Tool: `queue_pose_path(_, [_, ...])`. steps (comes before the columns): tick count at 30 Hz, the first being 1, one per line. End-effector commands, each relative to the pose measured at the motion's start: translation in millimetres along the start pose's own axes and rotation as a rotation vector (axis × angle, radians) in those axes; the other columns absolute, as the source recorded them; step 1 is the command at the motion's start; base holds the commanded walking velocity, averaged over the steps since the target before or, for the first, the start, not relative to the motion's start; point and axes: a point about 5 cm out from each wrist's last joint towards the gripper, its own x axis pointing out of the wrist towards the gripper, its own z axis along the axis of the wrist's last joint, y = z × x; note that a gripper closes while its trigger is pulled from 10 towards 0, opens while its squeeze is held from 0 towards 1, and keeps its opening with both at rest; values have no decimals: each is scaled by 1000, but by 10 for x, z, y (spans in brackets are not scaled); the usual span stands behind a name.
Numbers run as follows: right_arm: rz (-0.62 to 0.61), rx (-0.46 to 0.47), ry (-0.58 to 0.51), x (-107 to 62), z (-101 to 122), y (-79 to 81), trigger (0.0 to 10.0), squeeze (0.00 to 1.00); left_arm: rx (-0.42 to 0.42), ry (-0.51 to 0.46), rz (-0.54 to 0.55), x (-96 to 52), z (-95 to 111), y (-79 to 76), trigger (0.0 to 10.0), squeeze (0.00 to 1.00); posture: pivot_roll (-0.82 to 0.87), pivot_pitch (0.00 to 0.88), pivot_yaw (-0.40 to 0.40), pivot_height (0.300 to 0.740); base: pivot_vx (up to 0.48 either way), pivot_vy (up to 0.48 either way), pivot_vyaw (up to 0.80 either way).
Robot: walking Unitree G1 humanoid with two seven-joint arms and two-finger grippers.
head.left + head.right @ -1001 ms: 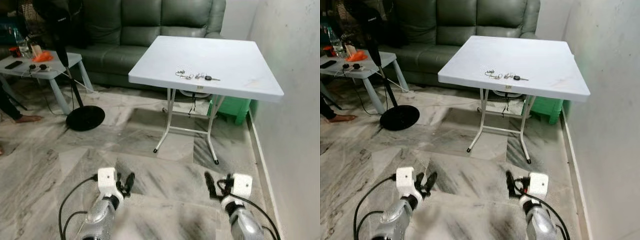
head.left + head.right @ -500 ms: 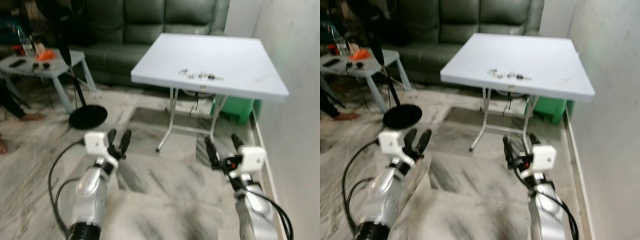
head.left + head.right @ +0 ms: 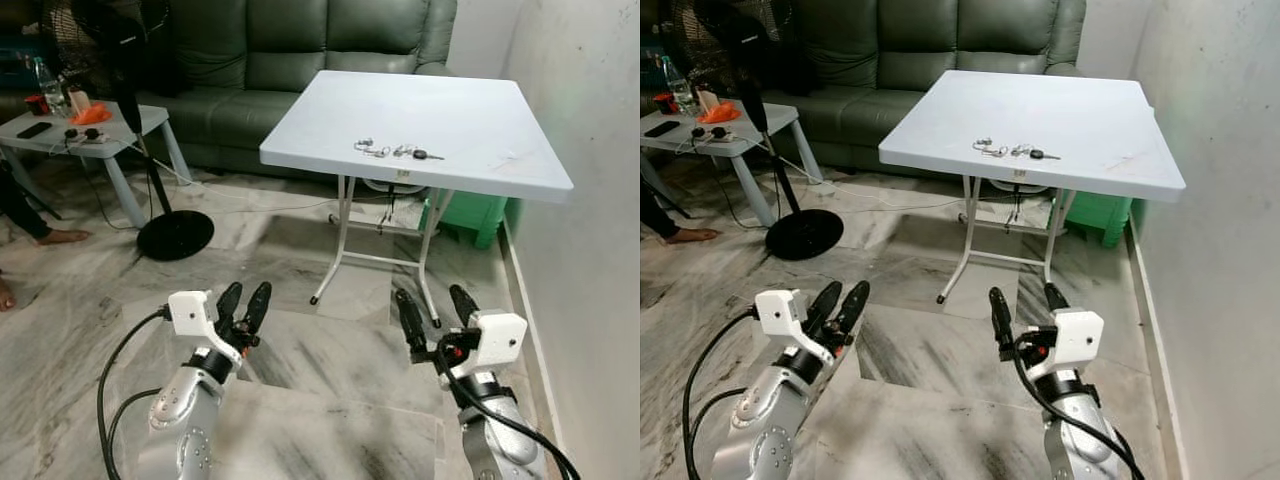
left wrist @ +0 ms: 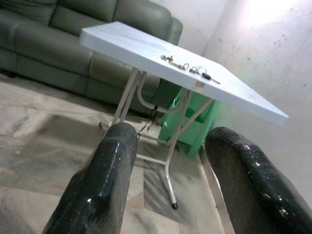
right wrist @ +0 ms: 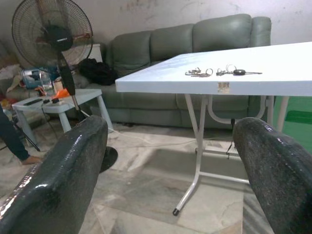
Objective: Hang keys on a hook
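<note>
Metal keys on rings (image 3: 395, 152) lying on white square folding table (image 3: 470, 120); left gripper (image 3: 245, 306) and right gripper (image 3: 435, 312) raised above marble floor (image 3: 90, 300), fingers apart.

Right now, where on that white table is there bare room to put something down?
Most of the white table is bare: the whole stretch behind the keys, toward the sofa, and beside the wall. Only the front edge is crowded, by the keys.
</note>
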Motion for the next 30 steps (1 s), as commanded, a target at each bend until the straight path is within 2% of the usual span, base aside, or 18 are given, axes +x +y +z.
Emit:
queue_pose_path(1, [-3,3,-17,40,66,-11,10000,0,14,-9,3,24,69,3,10000,0,16,0,41,740,0,0,0])
queue_pose_path(16, [39,-81,1,149,117,-146,10000,0,31,3,-4,154,144,64,10000,0,13,0,34,740,250,0,0])
queue_pose_path(24, [30,-84,9,144,98,-181,10000,0,40,16,-27,156,80,-8,10000,0,12,0,30,740,272,0,0])
queue_pose_path(30, [-41,-117,41,110,27,-262,10000,0,43,27,-30,139,52,-7,10000,0,21,0,25,740,272,0,0])
